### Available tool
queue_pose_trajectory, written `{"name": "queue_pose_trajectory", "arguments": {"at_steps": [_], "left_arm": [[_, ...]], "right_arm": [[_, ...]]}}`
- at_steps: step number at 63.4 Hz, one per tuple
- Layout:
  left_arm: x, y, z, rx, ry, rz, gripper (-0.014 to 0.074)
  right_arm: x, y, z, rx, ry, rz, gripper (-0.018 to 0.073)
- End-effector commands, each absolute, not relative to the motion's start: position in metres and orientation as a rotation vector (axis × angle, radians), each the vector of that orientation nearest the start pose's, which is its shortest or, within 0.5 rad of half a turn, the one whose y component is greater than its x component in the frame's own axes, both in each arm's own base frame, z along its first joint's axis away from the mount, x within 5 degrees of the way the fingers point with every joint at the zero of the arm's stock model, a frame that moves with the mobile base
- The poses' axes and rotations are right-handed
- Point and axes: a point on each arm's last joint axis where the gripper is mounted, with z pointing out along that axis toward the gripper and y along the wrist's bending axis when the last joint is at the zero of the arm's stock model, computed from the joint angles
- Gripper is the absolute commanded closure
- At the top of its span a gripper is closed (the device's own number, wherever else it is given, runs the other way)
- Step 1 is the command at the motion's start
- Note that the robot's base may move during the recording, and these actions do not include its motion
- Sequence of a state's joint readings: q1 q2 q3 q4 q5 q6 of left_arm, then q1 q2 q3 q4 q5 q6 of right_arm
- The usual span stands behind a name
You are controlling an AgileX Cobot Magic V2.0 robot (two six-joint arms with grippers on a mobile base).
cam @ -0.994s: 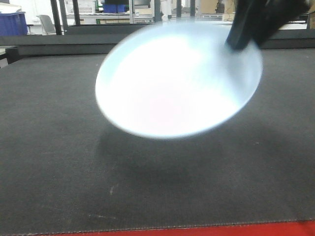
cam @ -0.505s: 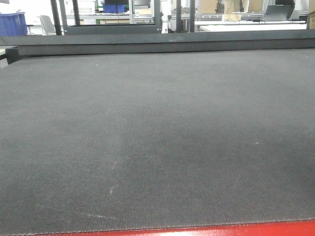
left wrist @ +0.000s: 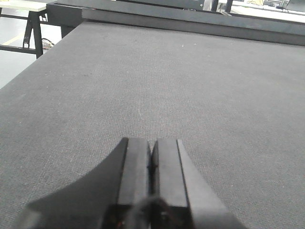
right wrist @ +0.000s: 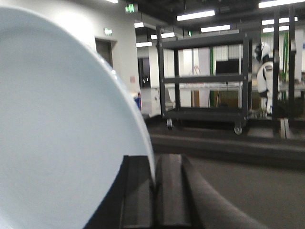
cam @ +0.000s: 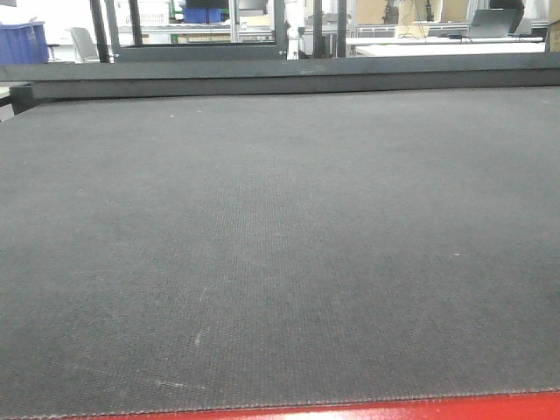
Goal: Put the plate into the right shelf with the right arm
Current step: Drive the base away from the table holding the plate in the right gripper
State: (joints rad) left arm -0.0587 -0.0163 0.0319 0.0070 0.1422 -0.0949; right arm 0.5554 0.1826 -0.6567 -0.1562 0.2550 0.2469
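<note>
My right gripper (right wrist: 155, 160) is shut on the rim of the white plate (right wrist: 62, 119). The plate stands nearly on edge and fills the left half of the right wrist view. Neither the plate nor the right arm shows in the front view. My left gripper (left wrist: 151, 143) is shut and empty, low over the dark mat (left wrist: 190, 86). The stainless-steel right shelf with blue bins does not show clearly in any view.
The front view shows only the dark grey mat (cam: 280, 245), with a raised dark rail (cam: 280, 77) along its far edge and a red strip (cam: 394, 409) at the front. A black wheeled cart (right wrist: 205, 81) with shelves stands ahead in the right wrist view.
One second ago the plate, held by my right gripper, hung over the mat in the front view. It has since left that view, which has shown bare mat for half a second.
</note>
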Motion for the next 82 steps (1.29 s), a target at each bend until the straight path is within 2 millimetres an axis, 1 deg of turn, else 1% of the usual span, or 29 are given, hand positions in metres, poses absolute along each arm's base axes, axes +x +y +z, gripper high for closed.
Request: {"name": "queue_pose_trajectory", "arguments": {"at_steps": [1,82], "left_arm": [[0.0565,-0.0034,0.1955,-0.026,1.559,-0.121,0.0643],[0.0565,-0.0034,0.1955,-0.026,1.559,-0.121,0.0643]], "right_arm": [[0.0113,0.0050,0.4080,-0.251,1.104,0.555,0.0492],[0.0116,0.0050,0.4073,-0.252,1.113,0.553,0.0492]]}}
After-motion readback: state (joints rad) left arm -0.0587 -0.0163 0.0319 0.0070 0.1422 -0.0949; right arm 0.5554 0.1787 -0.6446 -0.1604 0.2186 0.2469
